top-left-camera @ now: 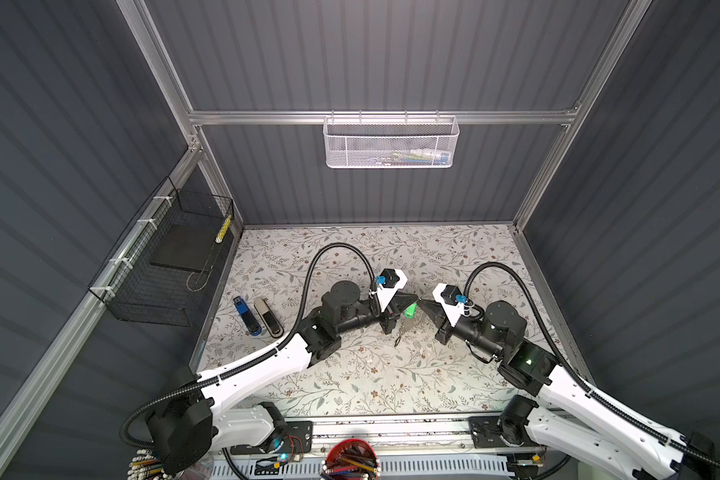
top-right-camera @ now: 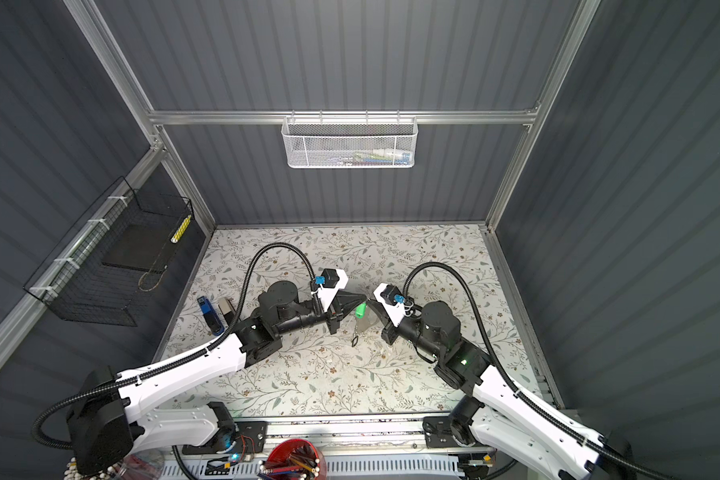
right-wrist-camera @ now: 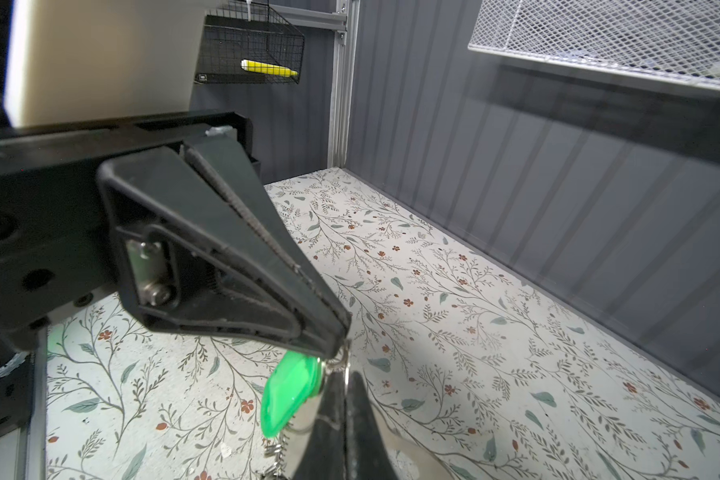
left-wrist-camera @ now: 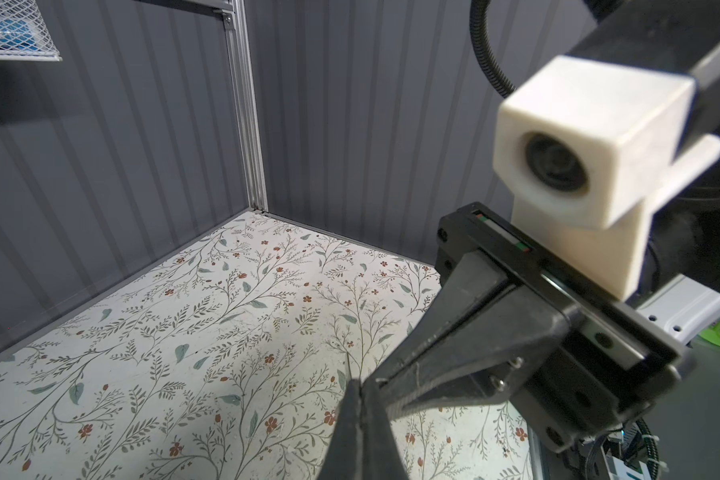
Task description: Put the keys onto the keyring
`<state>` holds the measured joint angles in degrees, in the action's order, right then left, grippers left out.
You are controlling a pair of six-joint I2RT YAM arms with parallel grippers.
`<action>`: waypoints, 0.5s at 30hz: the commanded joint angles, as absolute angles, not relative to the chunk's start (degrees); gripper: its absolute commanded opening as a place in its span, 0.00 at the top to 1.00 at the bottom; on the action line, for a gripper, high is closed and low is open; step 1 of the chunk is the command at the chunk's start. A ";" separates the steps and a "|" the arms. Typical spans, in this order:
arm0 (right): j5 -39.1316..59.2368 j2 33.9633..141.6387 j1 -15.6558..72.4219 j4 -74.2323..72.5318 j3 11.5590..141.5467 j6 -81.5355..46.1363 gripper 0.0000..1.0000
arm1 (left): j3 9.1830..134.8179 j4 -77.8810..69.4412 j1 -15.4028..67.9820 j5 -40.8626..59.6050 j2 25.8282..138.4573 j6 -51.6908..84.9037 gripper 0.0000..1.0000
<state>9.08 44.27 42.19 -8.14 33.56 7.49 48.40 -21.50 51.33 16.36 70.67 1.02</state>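
Both grippers meet tip to tip above the middle of the floral table [top-left-camera: 350, 374]. The left gripper [top-left-camera: 415, 296] [top-right-camera: 364, 296] [left-wrist-camera: 360, 386] is shut, and in the right wrist view its tip [right-wrist-camera: 338, 347] pinches a small metal loop beside the green tag [right-wrist-camera: 287, 399] [top-left-camera: 410, 311] [top-right-camera: 360, 310]. My right gripper [top-left-camera: 420, 301] [top-right-camera: 369, 303] [right-wrist-camera: 346, 384] is shut on the thin edge of the metal keyring [right-wrist-camera: 412, 453] [top-left-camera: 405, 327]. A black-rimmed tag [top-left-camera: 397, 341] [top-right-camera: 354, 341] dangles below. The keys' metal blades are not clearly seen.
A blue stapler [top-left-camera: 246, 318] and a grey stapler [top-left-camera: 269, 318] lie at the table's left. A black wire basket [top-left-camera: 163, 266] hangs on the left wall and a white mesh basket [top-left-camera: 391, 141] on the back wall. A red pencil cup [top-left-camera: 352, 459] stands in front.
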 commanded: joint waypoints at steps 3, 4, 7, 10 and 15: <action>14.46 42.50 41.49 -9.01 34.28 6.55 1.00 | 50.47 -19.81 50.88 12.38 69.66 -0.99 1.00; 15.05 42.68 41.40 -8.97 34.37 6.49 1.00 | 50.55 -20.11 50.88 12.77 69.87 -0.90 1.00; 17.04 43.56 41.38 -8.68 34.87 6.33 1.00 | 51.36 -20.23 50.88 15.05 70.84 -1.15 1.00; 18.63 44.85 41.32 -7.82 35.96 6.52 1.00 | 52.54 -20.48 50.84 17.42 72.13 -1.71 1.00; 20.98 44.58 41.27 -8.26 35.95 6.67 1.00 | 53.68 -19.29 50.89 20.71 73.47 -2.97 1.00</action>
<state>12.82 44.95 40.10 -7.97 33.91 6.46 50.98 -18.85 51.18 18.81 72.34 -1.04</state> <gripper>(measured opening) 0.047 0.047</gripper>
